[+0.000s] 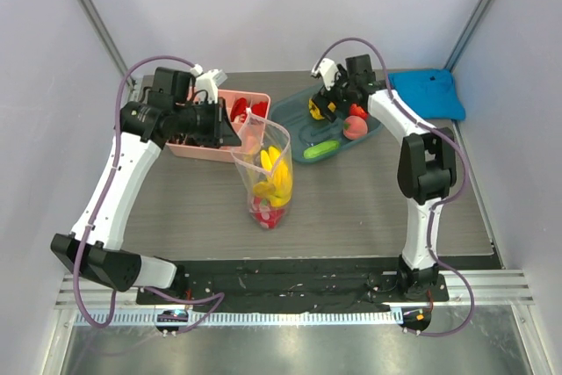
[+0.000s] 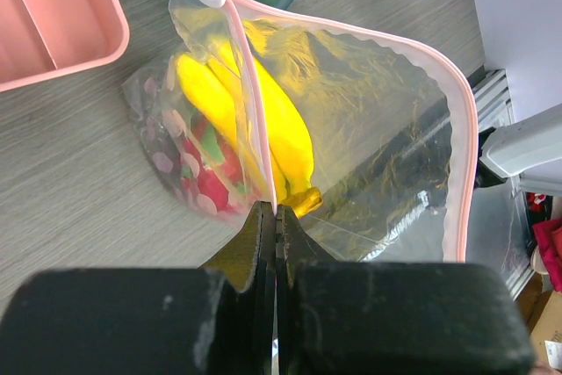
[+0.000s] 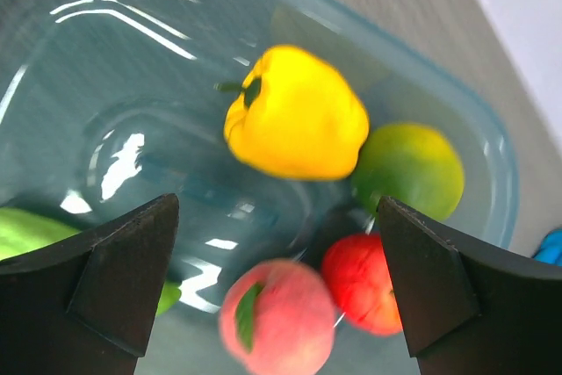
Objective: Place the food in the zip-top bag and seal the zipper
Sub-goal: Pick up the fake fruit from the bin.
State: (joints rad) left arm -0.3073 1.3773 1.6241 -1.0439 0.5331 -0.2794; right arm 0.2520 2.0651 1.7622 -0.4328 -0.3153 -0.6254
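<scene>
Left gripper (image 2: 275,214) pinches the clear dotted zip-top bag (image 2: 378,111); the empty, wide-open right gripper (image 3: 277,217), closing off-centre, may squirt the yellow plastic pepper (image 3: 294,111) away.

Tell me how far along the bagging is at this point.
Done: yellow toy bananas and a pink-red piece sit inside the clear dotted zip-top bag. In hand: left tool clamps its pink zip strip, mouth open; open right tool hovers over the yellow toy pepper. Left: that pepper, green lime, red tomato, peach, green cucumber, then sealing.
</scene>
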